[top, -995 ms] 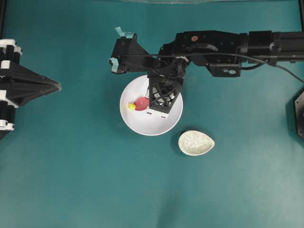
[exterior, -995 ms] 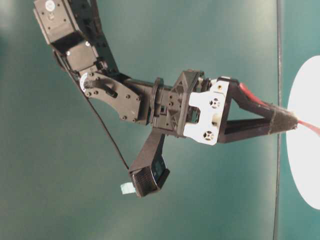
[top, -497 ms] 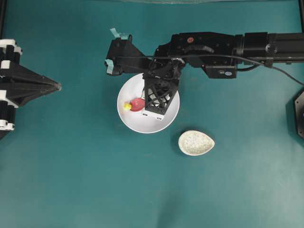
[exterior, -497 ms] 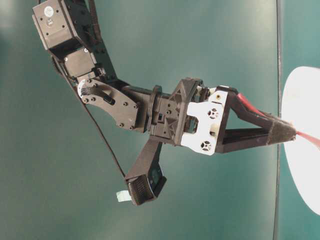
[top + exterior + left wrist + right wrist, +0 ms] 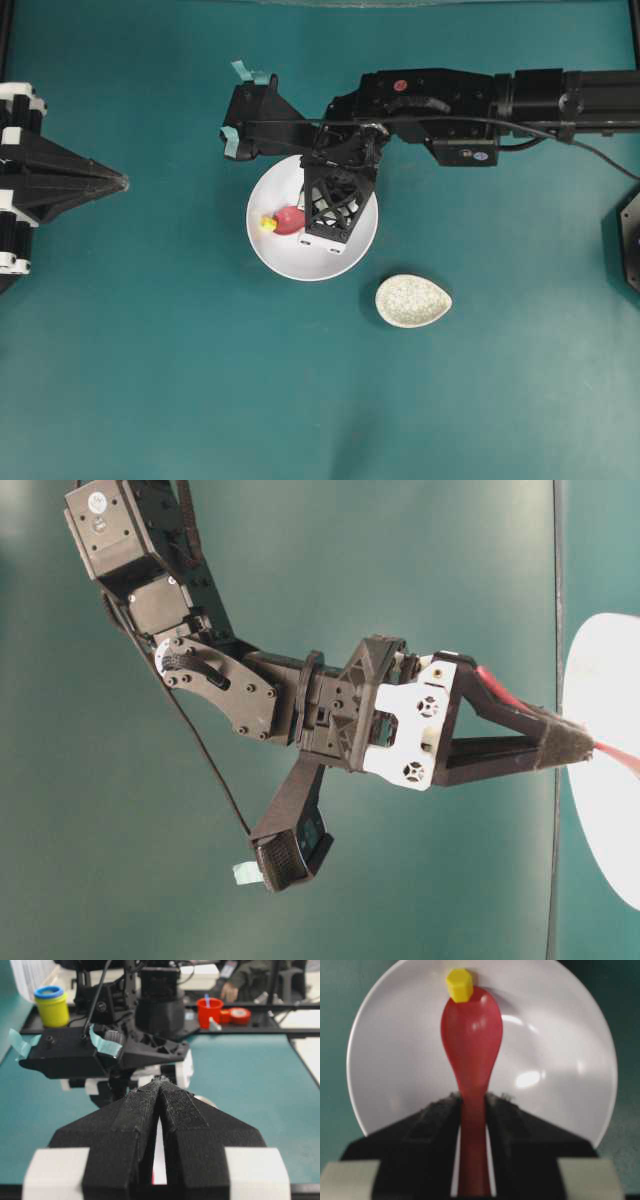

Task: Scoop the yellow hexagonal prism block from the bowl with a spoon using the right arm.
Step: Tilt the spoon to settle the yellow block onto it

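Right gripper point(image 5: 472, 1105): I see its jaws clamped on the handle of the spoon, one finger pressed to each side. In the overhead view it sits over the bowl, lattice frame pointing down into it.
Spoon point(image 5: 471, 1035): glossy pink-red, handle gripped between the fingers, oval scoop lying inside the bowl with its tip toward the far rim in the right wrist view.
Yellow hexagonal prism block point(image 5: 459, 984): I read it as touching the very tip of the spoon's scoop, inside the bowl near the rim. I cannot tell whether it rests on the scoop's lip or just against it. From overhead it lies at the left end of the spoon.
Bowl point(image 5: 290, 262): large, round, plain white, on the teal counter point(image 5: 200, 380) near the middle, under the right arm's wrist.
Right arm point(image 5: 450, 95): black, reaching in from the right edge of the overhead view, teal tape tabs on its camera mount.
Left gripper point(image 5: 160, 1091): jaws together, tips meeting. Parked at the left edge of the overhead view, well apart from the bowl.
Speckled dish point(image 5: 413, 300): small, beige, teardrop-shaped, on the counter just beside the bowl's lower right.
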